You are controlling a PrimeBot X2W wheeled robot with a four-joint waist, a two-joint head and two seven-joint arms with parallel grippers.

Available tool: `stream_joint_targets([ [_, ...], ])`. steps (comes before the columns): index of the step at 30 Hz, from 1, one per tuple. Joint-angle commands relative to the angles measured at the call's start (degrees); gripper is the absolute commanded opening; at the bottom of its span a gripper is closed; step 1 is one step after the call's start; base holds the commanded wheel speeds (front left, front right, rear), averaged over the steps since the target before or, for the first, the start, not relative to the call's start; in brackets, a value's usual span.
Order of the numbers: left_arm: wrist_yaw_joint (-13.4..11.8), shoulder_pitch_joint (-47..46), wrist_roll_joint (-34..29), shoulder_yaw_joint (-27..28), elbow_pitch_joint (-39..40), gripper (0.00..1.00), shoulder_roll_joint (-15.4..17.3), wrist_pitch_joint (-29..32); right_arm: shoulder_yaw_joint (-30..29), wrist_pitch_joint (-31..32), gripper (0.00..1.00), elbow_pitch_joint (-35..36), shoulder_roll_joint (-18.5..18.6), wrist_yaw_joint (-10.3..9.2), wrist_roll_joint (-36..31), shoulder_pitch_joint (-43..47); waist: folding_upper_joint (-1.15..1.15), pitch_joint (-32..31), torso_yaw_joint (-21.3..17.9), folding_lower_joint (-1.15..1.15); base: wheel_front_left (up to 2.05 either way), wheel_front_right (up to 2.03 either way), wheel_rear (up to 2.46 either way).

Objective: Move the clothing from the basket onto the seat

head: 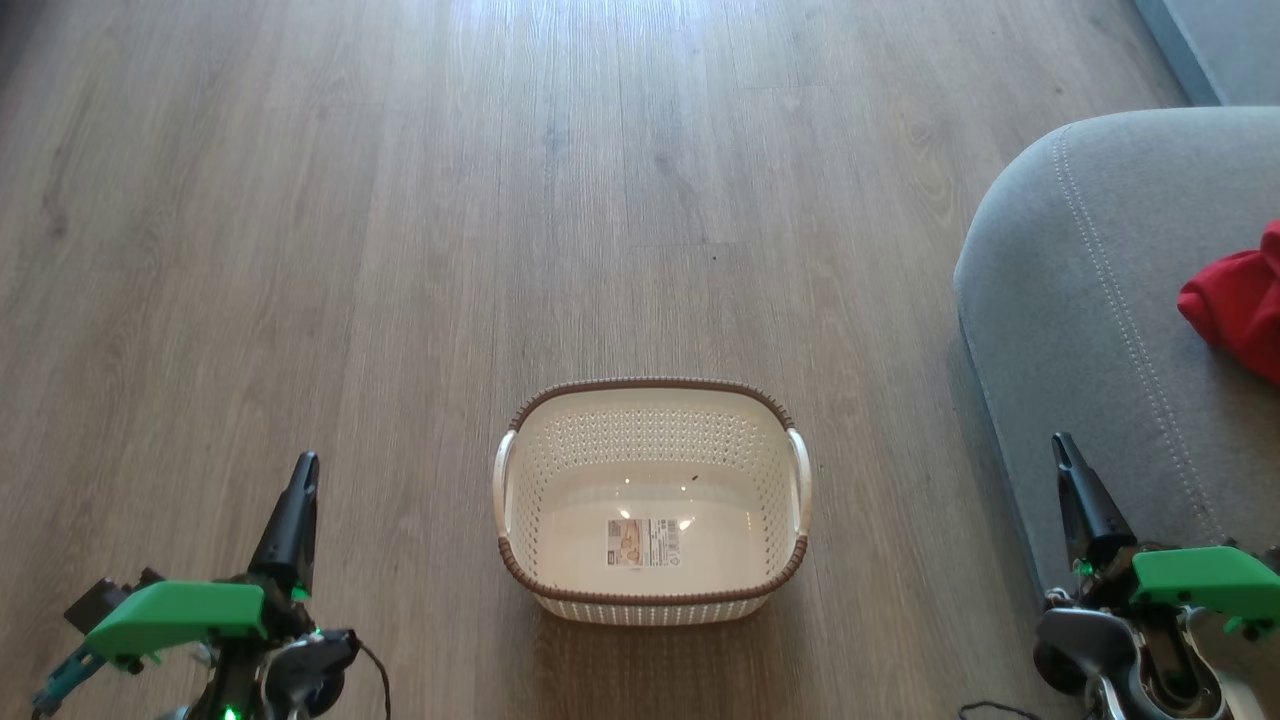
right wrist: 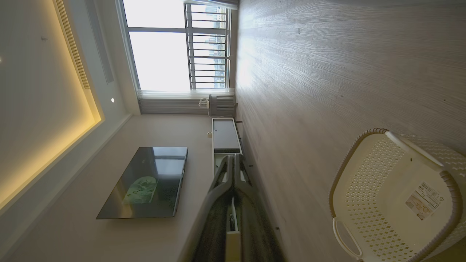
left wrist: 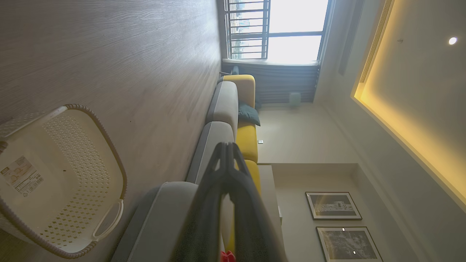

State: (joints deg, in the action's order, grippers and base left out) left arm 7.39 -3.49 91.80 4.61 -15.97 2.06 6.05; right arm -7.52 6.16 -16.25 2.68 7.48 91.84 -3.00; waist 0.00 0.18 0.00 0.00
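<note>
The cream basket point(head: 652, 500) with its brown rim stands on the wood floor, holding just a label inside; it is also in the left wrist view point(left wrist: 54, 182) and the right wrist view point(right wrist: 397, 196). The red clothing point(head: 1240, 305) lies on the grey seat point(head: 1090, 300) at the right edge, and a red scrap point(left wrist: 228, 257) peeks past my fingers. My left gripper point(head: 305, 468) hangs shut and empty left of the basket. My right gripper point(head: 1062, 448) is shut and empty over the seat's front edge. In the wrist views both finger pairs point(left wrist: 227, 149) point(right wrist: 233, 160) meet at the tips.
Wood floor point(head: 500, 200) stretches ahead and to the left. The sofa point(left wrist: 225, 105) runs on with yellow back cushions and a dark pillow. A TV point(right wrist: 145, 182) and a low cabinet point(right wrist: 224, 134) stand along the far wall, by a barred window point(right wrist: 182, 47).
</note>
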Motion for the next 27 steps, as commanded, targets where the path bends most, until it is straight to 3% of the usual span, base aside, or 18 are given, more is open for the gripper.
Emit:
stream_joint_targets([
  [1, 0.1, -2.7, 0.4, 1.9, 1.9, 0.00, 0.8, 0.4, 1.0, 0.3, 0.00, 2.2, 0.2, 0.01, 0.3, -3.2, 0.00, 0.0, 0.0, 0.00, 0.00, 0.00, 0.00],
  [27, 0.1, -2.7, 0.4, 1.9, 1.9, 0.00, 0.8, 0.4, 1.0, 0.3, 0.00, 2.2, 0.2, 0.01, 0.3, -3.2, 0.00, 0.0, 0.0, 0.00, 0.00, 0.00, 0.00],
])
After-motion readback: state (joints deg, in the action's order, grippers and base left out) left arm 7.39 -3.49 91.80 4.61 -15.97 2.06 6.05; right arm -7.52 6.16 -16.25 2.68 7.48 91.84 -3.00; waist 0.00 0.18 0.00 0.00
